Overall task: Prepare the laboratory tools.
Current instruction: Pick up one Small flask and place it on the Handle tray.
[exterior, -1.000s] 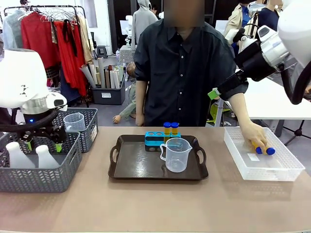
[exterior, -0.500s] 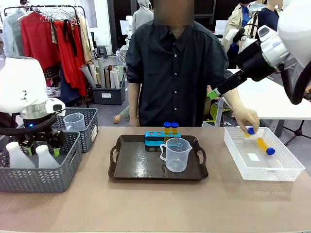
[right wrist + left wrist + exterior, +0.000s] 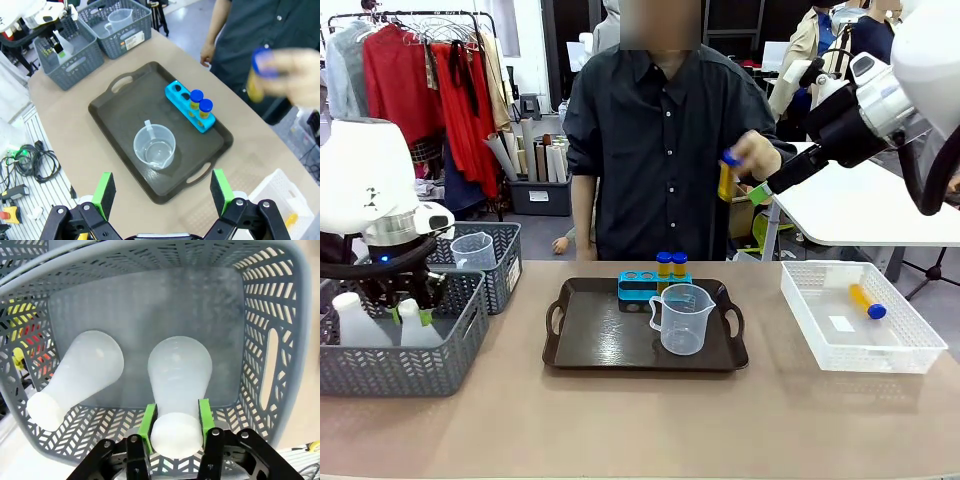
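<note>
Since the flask stands neck-up in the basket, the left fingers clamp its neck (the narrowest part, probably handiest for lifting), while the right fingers hang apart, empty, high over the bench.

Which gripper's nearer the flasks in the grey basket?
Left. The left gripper is in the basket, pads against the neck of one flask; right gripper hangs open high over the table, well away.
</note>
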### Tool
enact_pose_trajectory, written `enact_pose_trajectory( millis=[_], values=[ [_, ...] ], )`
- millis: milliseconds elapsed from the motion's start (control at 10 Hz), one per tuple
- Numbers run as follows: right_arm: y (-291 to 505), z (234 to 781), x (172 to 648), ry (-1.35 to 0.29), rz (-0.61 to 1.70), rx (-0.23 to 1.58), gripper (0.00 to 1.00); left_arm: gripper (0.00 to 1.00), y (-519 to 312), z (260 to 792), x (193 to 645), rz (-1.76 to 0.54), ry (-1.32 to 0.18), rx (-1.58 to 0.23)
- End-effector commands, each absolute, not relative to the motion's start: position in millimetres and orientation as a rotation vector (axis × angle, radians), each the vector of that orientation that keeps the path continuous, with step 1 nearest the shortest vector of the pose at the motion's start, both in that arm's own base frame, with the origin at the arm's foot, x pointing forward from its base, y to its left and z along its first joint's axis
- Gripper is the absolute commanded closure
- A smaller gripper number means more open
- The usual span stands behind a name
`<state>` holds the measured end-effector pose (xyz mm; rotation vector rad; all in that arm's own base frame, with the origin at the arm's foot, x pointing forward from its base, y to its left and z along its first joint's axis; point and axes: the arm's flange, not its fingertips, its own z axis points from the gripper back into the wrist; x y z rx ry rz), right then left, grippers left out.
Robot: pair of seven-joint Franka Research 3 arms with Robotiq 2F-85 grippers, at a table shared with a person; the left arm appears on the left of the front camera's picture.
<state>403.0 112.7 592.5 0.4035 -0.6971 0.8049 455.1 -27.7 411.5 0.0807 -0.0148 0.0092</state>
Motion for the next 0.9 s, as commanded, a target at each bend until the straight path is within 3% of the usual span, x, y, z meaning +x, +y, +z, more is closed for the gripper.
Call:
enact_pose_trajectory(
  millis=[0,300,800],
  values=[
    [113,594,403,-0.699,0.804,0.413,0.0,1.0,-25,410,453,0.037,-0.03,0.07],
    [113,594,403,-0.699,0.804,0.413,0.0,1.0,-27,450,445,0.027,-0.048,0.047],
    [113,594,403,-0.699,0.804,0.413,0.0,1.0,-56,618,418,-0.115,-0.228,0.129]
  ],
)
